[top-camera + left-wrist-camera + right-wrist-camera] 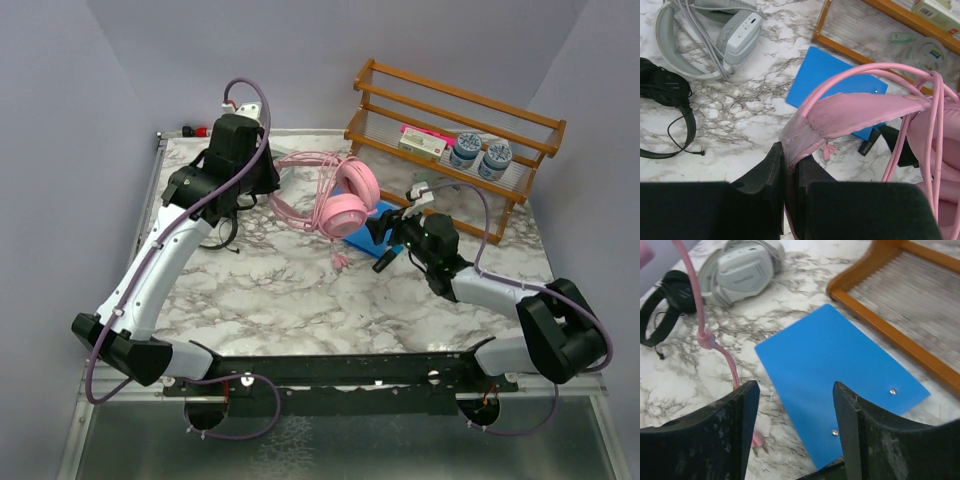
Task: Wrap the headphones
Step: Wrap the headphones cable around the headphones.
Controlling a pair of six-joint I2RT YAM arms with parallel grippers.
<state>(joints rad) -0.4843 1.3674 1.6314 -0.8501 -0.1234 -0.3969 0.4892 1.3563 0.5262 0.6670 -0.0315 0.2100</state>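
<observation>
Open tabletop (300,300) front; rack (867,265) seemingly close

Cropped in the left wrist view: the grey-white headphones (740,32) by the top edge, the black headphones (660,85) by the left, the pink headphones (860,112) by the right. Overhead, the left arm (165,250) largely covers the first two. The wooden rack (900,338) is blurred at upper right of the right wrist view.

We read this as a robotics lab cell rather than a home. Two arms, left (160,260) and right (500,290), are bolted to a black rail (340,375) at the near edge of a marble-patterned counter (300,300). Plain lilac walls (60,120) box it in, purple cabling (245,90) loops off the arms, and a wooden rack (455,105) holds two tins (465,150) and a box (422,145).
</observation>
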